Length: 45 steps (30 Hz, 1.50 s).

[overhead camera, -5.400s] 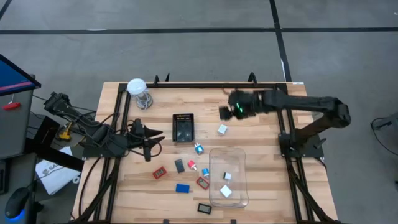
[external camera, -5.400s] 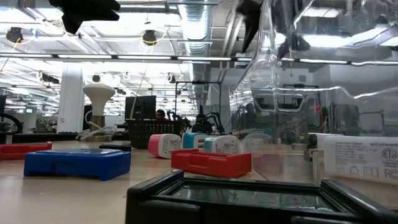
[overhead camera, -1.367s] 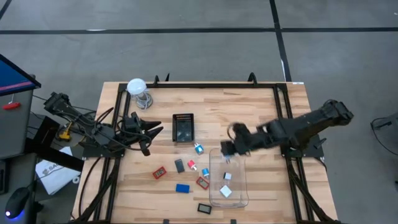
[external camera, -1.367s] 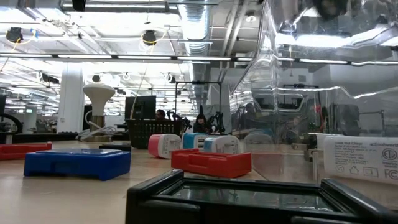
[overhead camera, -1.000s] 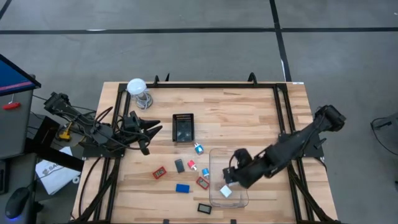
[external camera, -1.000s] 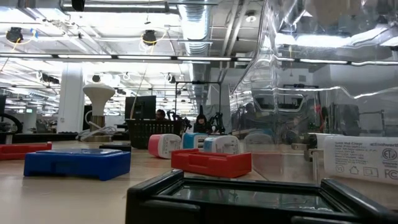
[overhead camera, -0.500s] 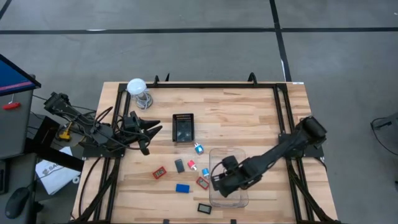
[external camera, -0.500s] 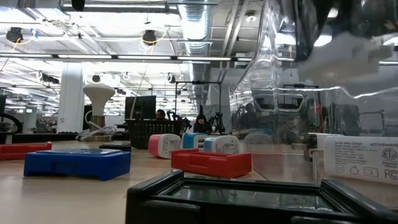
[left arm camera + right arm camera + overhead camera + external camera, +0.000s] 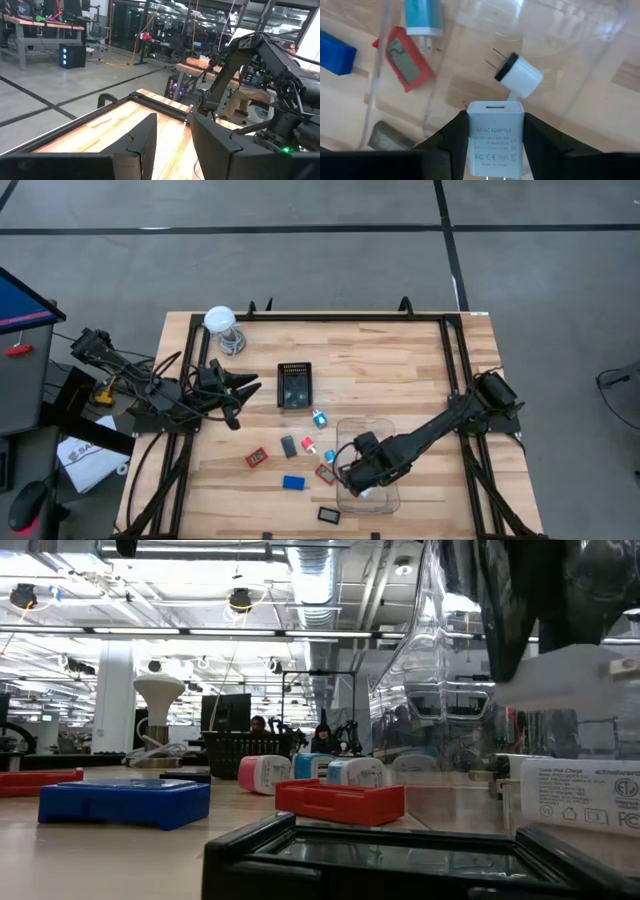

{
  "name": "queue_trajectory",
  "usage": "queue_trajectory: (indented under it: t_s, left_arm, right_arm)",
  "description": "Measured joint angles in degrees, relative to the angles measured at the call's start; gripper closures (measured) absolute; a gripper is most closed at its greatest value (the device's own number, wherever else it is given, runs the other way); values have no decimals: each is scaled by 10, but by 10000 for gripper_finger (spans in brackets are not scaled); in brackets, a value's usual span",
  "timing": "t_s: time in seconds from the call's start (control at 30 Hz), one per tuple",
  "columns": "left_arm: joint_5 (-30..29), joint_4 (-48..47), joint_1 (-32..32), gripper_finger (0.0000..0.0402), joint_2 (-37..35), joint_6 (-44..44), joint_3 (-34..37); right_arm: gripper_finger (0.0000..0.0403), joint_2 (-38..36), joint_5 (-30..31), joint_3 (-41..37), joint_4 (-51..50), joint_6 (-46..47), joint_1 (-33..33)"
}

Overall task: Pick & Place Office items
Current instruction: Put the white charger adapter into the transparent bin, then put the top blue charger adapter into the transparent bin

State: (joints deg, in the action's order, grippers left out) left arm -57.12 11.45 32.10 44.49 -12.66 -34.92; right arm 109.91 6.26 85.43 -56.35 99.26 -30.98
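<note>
My right gripper (image 9: 358, 476) reaches down into the clear plastic box (image 9: 390, 432) and is shut on a white adapter cube (image 9: 495, 137). In the low view the cube (image 9: 575, 675) hangs above another white adapter (image 9: 572, 795) lying on the box floor. A round white plug (image 9: 520, 76) lies on the box floor too. Outside the box, a red rectangle (image 9: 404, 65), a cyan piece (image 9: 423, 17) and a blue rectangle (image 9: 293, 482) lie flat on the table. My left gripper (image 9: 255, 388) waits open at the table's left, holding nothing. My right gripper pinches the white adapter cube by two opposite side faces (image 9: 472, 135) between its two fingers. The fingers (image 9: 451, 137) come from above and point down into the box. The cube hangs clear of the box floor, its printed face toward the wrist camera.
A black mesh tray (image 9: 295, 385) stands mid-table and a white ball on a wire coil (image 9: 220, 320) at the far left. Small items (image 9: 289, 446) lie scattered left of the box, and a black frame (image 9: 329, 515) lies near the front edge. Bare wood lies at the far right.
My right gripper has gone down into the clear box and toward the table's front edge, carrying the white adapter cube. In the low view the gripper, now holding the cube, has come down to the upper part of the box. The left arm has raised its gripper a little.
</note>
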Motion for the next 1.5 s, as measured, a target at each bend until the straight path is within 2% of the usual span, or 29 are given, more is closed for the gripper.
queue_trajectory:
  t_s: [0.4, 0.53, 0.7, 0.8, 0.93, 1.07, 1.2, 1.33, 1.5]
  left_arm:
    - [0, -5, 0, 284, 0, 2, 0]
    - [0, -6, 0, 284, 0, 2, 0]
    - [0, -15, 0, 284, -2, 2, 0]
    - [0, -16, 0, 284, -4, 2, 0]
    - [0, -21, 0, 284, -9, 2, 0]
    - [0, -34, 3, 284, -21, -1, 0]
    - [-1, -38, 3, 284, -36, 3, 0]
    - [-4, -46, 3, 284, -49, 7, 0]
    - [-4, -67, 3, 284, -59, 7, 0]
  right_arm:
    - [171, 0, 13, 0, 9, -24, -1]
    - [165, -11, 39, 0, 17, -54, -4]
    - [165, -59, 92, 0, 16, -98, 7]
    - [164, -95, 123, 0, 12, -148, 29]
    - [164, -134, 133, 0, 20, -209, 74]
    - [164, -159, 129, 0, 44, -256, 127]
    - [174, -156, 89, 10, 73, -322, 182]
    - [203, -115, 56, 68, 52, -392, 219]
    - [220, -29, 7, 189, 1, -488, 253]
